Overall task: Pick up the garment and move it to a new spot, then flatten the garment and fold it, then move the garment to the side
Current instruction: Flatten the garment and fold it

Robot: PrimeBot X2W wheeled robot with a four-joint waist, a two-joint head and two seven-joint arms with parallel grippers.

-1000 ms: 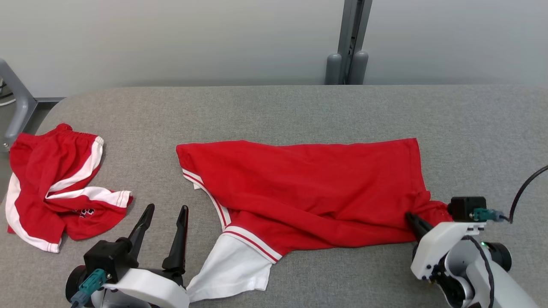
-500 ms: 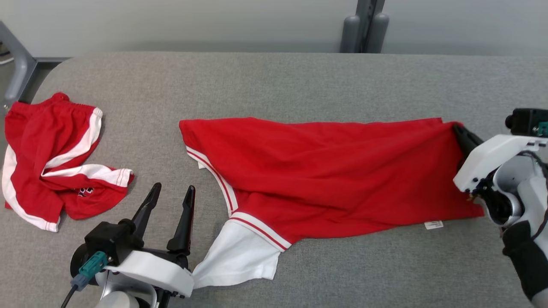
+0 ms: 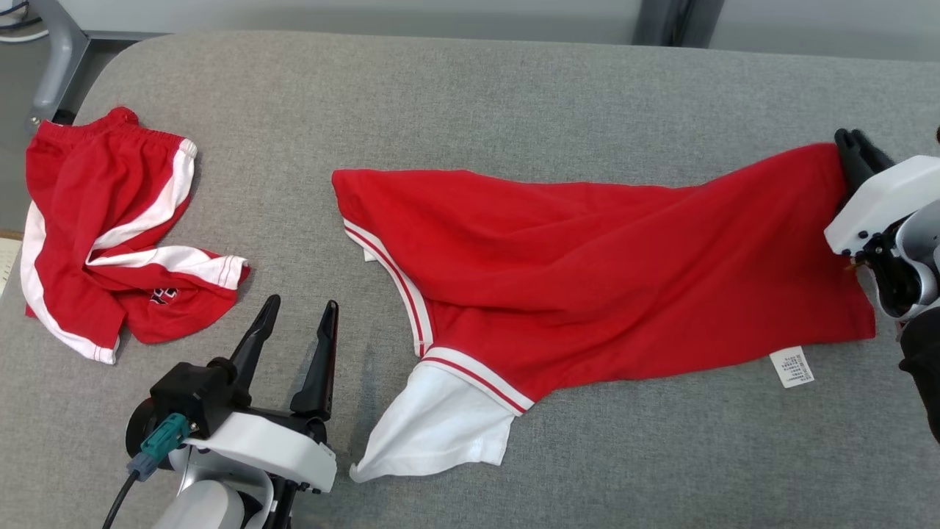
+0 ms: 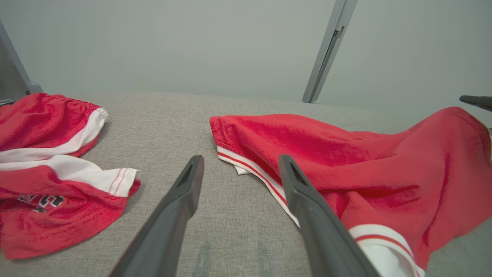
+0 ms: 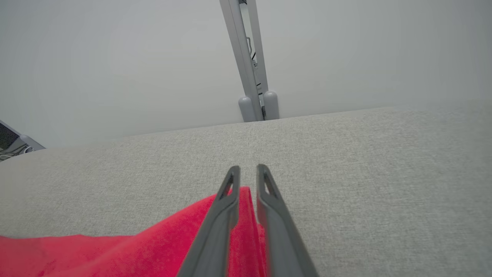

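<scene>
The red cotton shirt with a white sleeve (image 3: 624,279) lies stretched across the grey fabric-covered desk (image 3: 514,88), its long axis running left to right. Its far right hem corner rises into the right end effector (image 3: 850,139), whose fingers stand almost together with red cloth pinched between them. The left end effector (image 3: 302,303) is spread wide, holding nothing, just left of the white sleeve (image 3: 433,426), so it is the nearer arm for that end. Crumpled red and white shorts (image 3: 95,220) sit well apart at the left. Flattening likely calls for tension along that axis
</scene>
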